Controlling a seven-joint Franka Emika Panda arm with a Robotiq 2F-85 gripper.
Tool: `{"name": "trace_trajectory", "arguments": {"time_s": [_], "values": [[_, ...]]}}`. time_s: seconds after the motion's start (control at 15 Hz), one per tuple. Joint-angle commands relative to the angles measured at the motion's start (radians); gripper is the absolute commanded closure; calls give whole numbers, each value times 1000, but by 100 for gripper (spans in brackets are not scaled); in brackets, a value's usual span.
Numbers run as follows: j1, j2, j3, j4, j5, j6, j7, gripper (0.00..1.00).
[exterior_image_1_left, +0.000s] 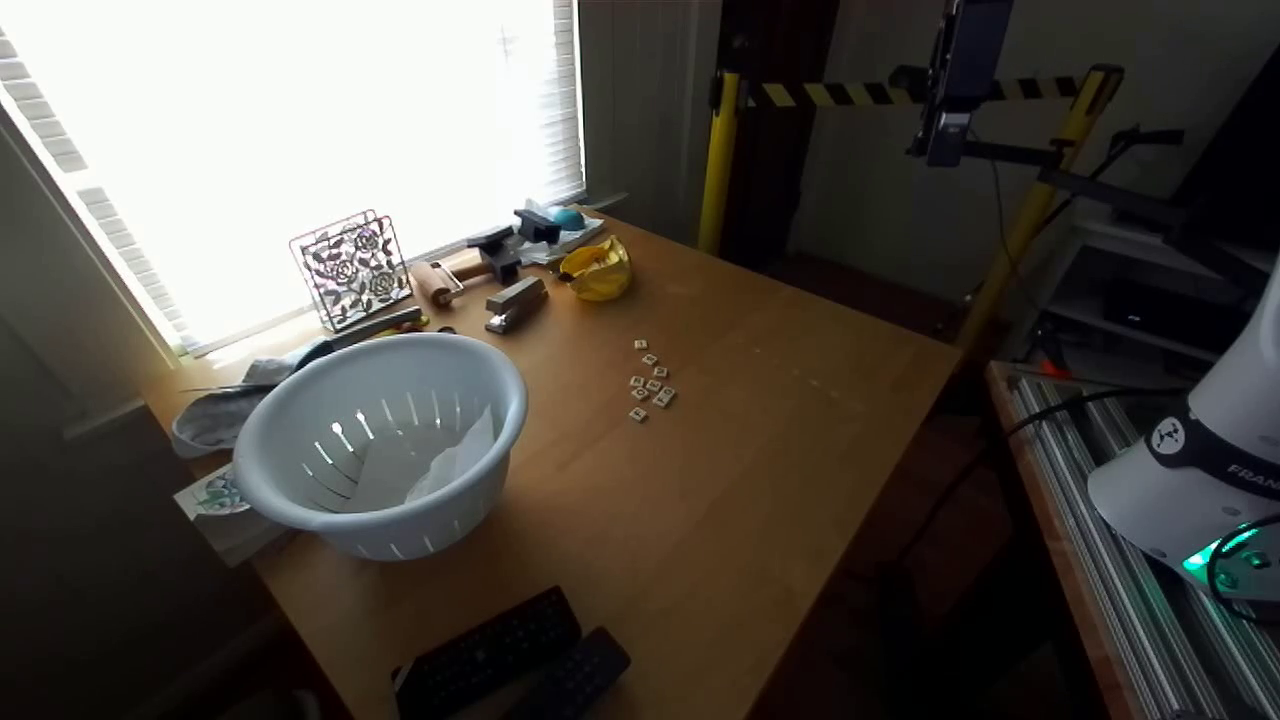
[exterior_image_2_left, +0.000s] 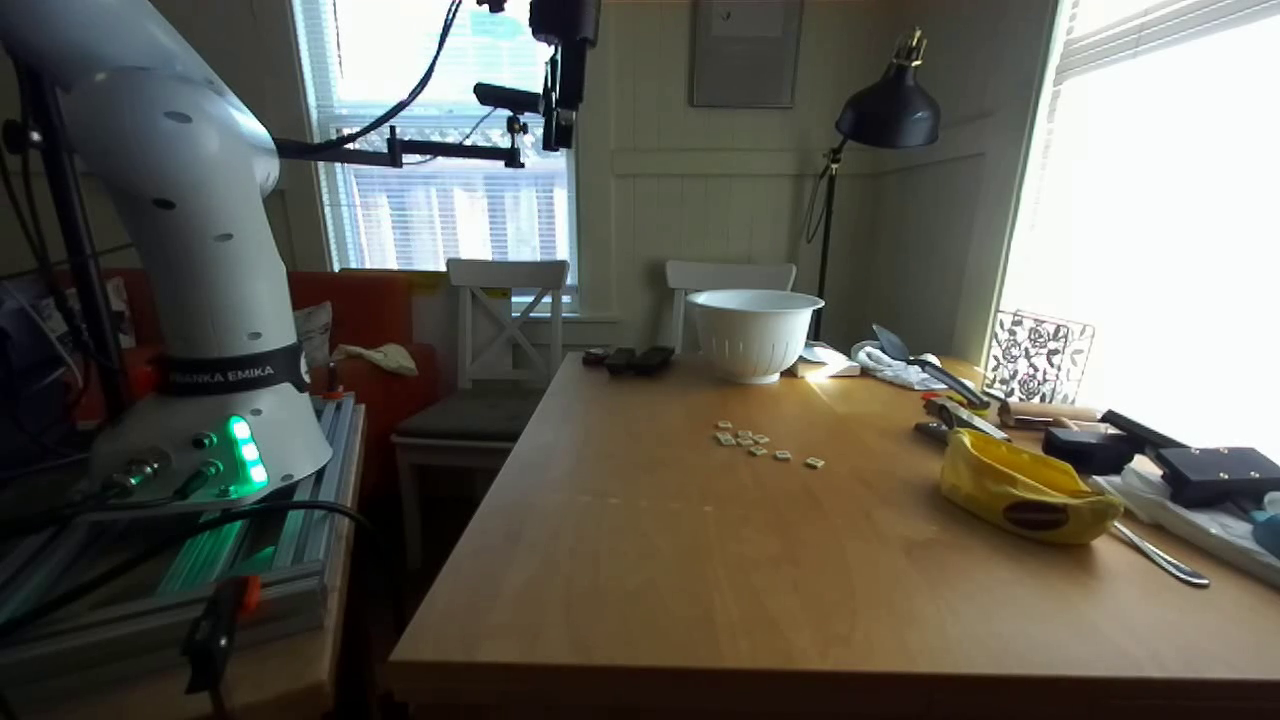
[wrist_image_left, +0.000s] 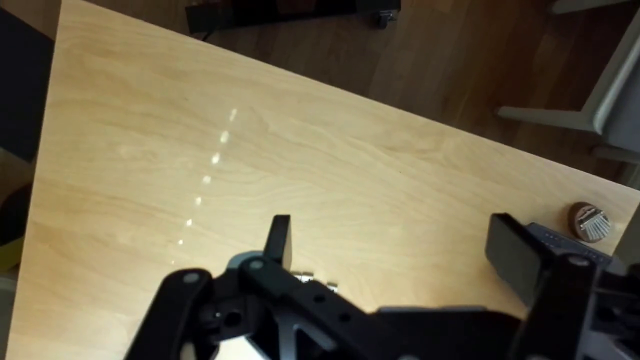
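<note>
My gripper (wrist_image_left: 392, 240) is open in the wrist view, with nothing between its fingers. It hangs high above the wooden table (wrist_image_left: 325, 165), and shows small and dark at the top of both exterior views (exterior_image_1_left: 940, 155) (exterior_image_2_left: 558, 146). Several small white letter tiles (exterior_image_1_left: 653, 386) lie loosely grouped on the table, also in an exterior view (exterior_image_2_left: 745, 441). In the wrist view, a few tiles (wrist_image_left: 307, 277) peek out beside the left finger, the rest hidden. A white colander (exterior_image_1_left: 440, 525) with white paper inside stands upright near them, also in an exterior view (exterior_image_2_left: 755, 335).
Dark remotes (exterior_image_1_left: 490, 650) lie at one table end, with a small round brown thing (wrist_image_left: 590, 222) beside them. Along the window side are a yellow pouch (exterior_image_2_left: 1020, 490), a stapler (exterior_image_1_left: 515, 303), a rolling pin (exterior_image_1_left: 437, 285), a spatula (exterior_image_2_left: 925, 365) and a metal floral holder (exterior_image_1_left: 352, 270).
</note>
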Motion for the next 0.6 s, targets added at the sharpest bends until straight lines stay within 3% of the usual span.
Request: {"name": "trace_trajectory", "arguments": {"time_s": [0.0, 0.2, 0.53], "values": [[-6, 0, 5, 3, 2, -2, -3, 0], [-3, -7, 7, -12, 19, 36, 9, 0], [-11, 147, -5, 26, 21, 202, 28, 0]]}}
